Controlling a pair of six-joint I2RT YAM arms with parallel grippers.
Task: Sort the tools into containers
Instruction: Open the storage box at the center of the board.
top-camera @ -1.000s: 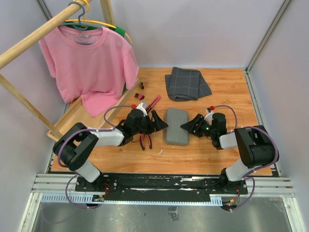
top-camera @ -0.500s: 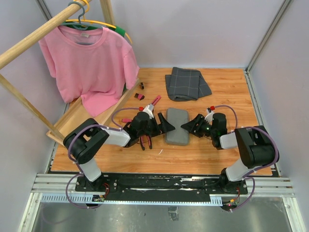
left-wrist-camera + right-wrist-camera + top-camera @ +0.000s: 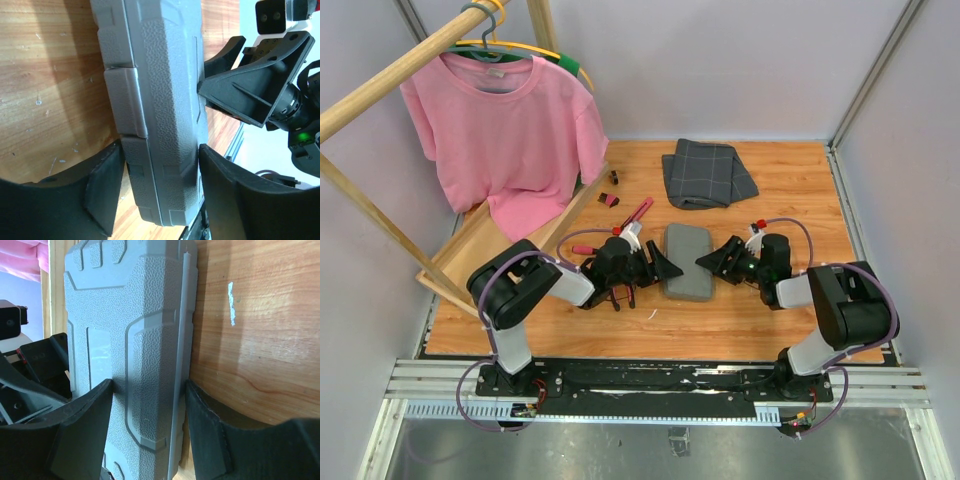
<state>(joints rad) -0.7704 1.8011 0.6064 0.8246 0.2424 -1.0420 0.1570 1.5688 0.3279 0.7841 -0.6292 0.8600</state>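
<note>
Grey plastic case [image 3: 686, 262]: lies flat with its lid down at the middle of the wooden table [image 3: 740, 322]. Its long axis runs away from the arm bases, and it sits between the two grippers.
Left gripper [image 3: 666, 267]: sits at the case's left long edge. In the left wrist view its fingers [image 3: 102, 192] stand one on each face of the case and press against it, pinching that edge.
Right gripper [image 3: 708, 261]: sits at the opposite long edge, facing the left gripper across the case. In the right wrist view its fingers [image 3: 82, 432] likewise bear on both faces, clamped on the case.
Red-handled pliers [image 3: 620, 292]: lie on the table under the left forearm, partly hidden, near the case's left side.
Red-handled tool [image 3: 638, 211]: lies on the table beyond the left gripper; its kind is unclear.
Small red item [image 3: 582, 249]: lies left of the left wrist and is too small to identify.
Folded grey cloth [image 3: 707, 172]: rests at the far side of the table, well apart from the case.
Pink T-shirt [image 3: 505, 130]: hangs on a hanger from the wooden rail at the far left.
</note>
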